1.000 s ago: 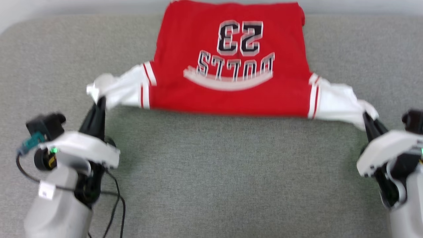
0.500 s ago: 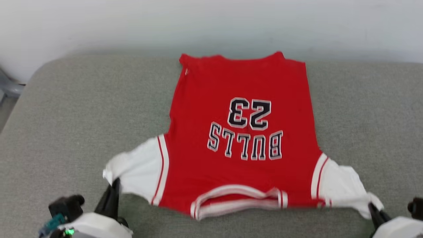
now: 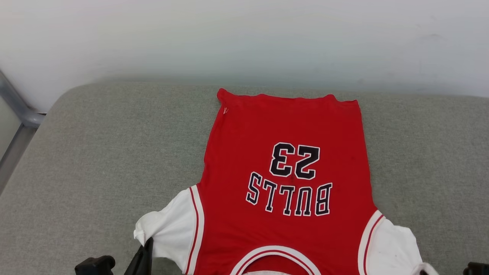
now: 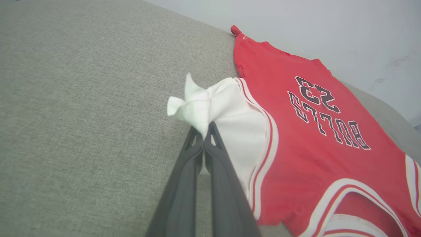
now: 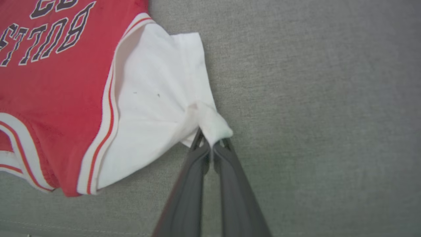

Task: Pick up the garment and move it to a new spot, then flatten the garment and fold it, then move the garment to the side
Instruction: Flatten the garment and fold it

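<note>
Near edge: the left gripper (image 4: 205, 133) is clamped on the bunched tip of the left sleeve (image 4: 227, 112), which appears lifted slightly off the grey cushion (image 3: 95, 152). The right gripper (image 5: 211, 146) is likewise closed on the tip of the right sleeve (image 5: 154, 95).

The garment (image 3: 286, 152) is laid chest up on the cushion, with the collar (image 3: 275, 255) nearest, the lettering and "23" mid-body, and the hem (image 3: 290, 100) farthest, close to the wall (image 3: 244, 38).

Step judged: flattening. The body is seen smooth, and creases are confined to the pinched sleeve ends. Both sleeves should be drawn outward with equal tension, lowered until flat contact is made, and only then let go. An uneven pull is expected to skew the hem line.
</note>
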Controlling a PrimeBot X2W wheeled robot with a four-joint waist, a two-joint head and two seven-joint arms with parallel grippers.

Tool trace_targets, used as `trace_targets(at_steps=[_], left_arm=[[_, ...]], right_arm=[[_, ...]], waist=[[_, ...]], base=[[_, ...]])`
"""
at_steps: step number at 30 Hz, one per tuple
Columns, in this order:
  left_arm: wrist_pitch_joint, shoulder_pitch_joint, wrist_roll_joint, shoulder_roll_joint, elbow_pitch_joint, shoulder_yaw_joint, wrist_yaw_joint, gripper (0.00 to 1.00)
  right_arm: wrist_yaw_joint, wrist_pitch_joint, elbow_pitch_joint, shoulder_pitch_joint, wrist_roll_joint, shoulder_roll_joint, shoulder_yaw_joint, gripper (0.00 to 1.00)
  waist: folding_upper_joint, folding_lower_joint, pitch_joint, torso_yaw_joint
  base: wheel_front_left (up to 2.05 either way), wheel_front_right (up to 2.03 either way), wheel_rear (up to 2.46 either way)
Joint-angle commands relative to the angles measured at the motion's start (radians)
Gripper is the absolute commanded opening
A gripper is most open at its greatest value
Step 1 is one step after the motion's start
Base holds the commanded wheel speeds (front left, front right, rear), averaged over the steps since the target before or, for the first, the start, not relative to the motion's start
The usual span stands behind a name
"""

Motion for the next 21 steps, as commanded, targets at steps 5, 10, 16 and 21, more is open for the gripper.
trace_targets(at_steps=[5, 10, 16, 21], left_arm=[[0.002, -0.014, 0.018, 0.002, -0.037, -0.009, 0.010, 0.00], [-0.007, -0.038, 0.035, -0.002, -0.070, -0.012, 0.007, 0.00], [-0.015, -0.092, 0.064, -0.009, -0.116, -0.016, -0.004, 0.00], [-0.022, -0.144, 0.088, -0.034, -0.159, -0.011, -0.026, 0.00]], right_arm=[[-0.001, -0.148, -0.056, -0.074, -0.026, -0.001, -0.046, 1.00], [-0.001, -0.231, -0.032, -0.195, -0.065, 0.000, -0.086, 1.00], [-0.001, -0.244, 0.071, -0.438, -0.112, -0.049, -0.073, 1.00], [-0.001, -0.188, 0.156, -0.662, -0.135, -0.113, -0.028, 1.00]], waist=[[0.0000, 0.0001, 0.001, 0.002], [0.0000, 0.0001, 0.022, 0.017], [0.0000, 0.0001, 0.109, 0.048], [0.0000, 0.0001, 0.214, 0.086]], base=[[0.00, 0.00, 0.00], [0.00, 0.00, 0.00], [0.00, 0.00, 0.00], [0.00, 0.00, 0.00]])
